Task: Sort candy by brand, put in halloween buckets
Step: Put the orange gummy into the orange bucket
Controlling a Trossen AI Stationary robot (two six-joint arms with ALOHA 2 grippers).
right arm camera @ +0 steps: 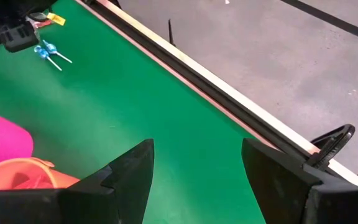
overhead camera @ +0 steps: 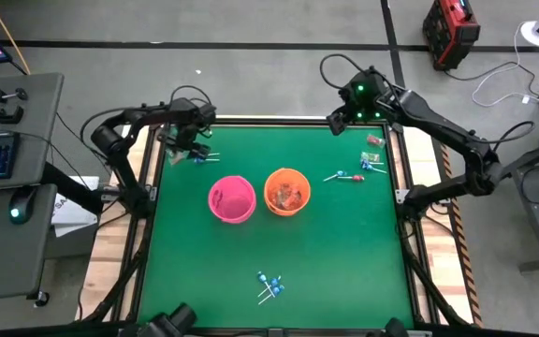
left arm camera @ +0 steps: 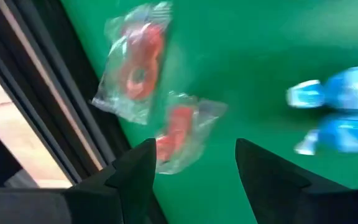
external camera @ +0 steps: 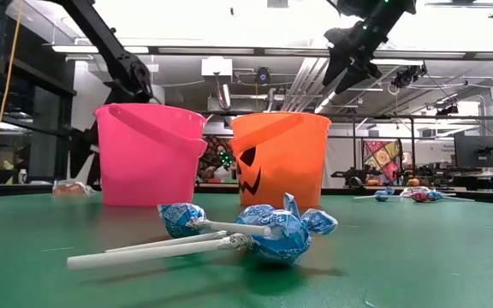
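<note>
Two halloween buckets stand mid-table, the pink one left of the orange one, which has candy inside. My left gripper is open at the far left corner, pointing steeply down over two red-and-clear wrapped pieces lying flat on the green mat. Blue lollipops lie just beside them. My right gripper hangs open, high over the far right part of the table, with nothing between its fingers.
More lollipops and a red piece lie at the right. A small bunch of lollipops lies near the front edge. The table's dark frame rail runs close beside my left gripper.
</note>
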